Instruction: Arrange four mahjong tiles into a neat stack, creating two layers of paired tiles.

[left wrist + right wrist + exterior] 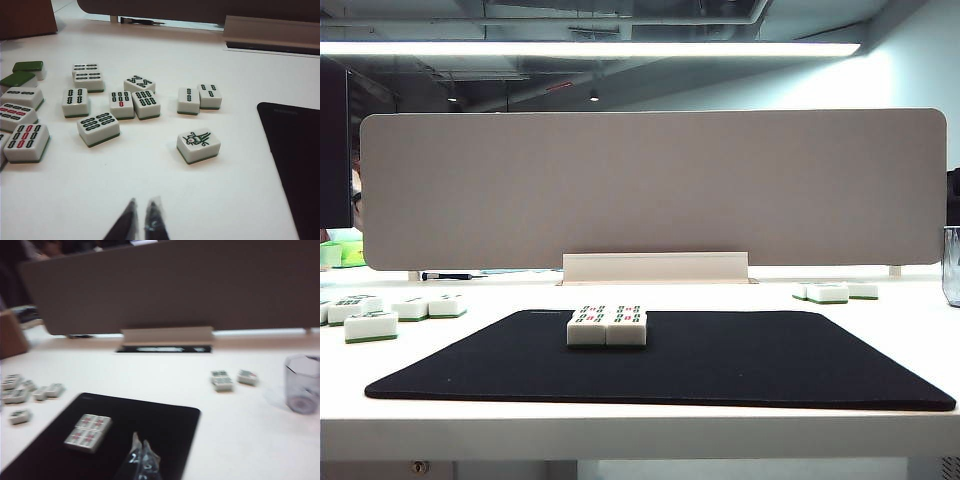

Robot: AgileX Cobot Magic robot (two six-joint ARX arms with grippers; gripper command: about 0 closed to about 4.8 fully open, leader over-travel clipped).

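On the black mat (740,365) lie mahjong tiles (607,327) pushed together into a flat block one layer high, two across the front, white with a thin green base. The right wrist view also shows this block of tiles (88,430), blurred. My right gripper (140,442) hangs shut and empty above the mat, beside the block and apart from it. My left gripper (143,204) is shut with nothing in it, over bare white table short of a loose bird-marked tile (198,144). Neither arm appears in the exterior view.
Several loose tiles (98,128) are scattered on the table left of the mat (295,160), and a few more tiles (834,291) lie at the right. A clear cup (302,385) stands at the far right. A grey partition panel (650,190) closes the back.
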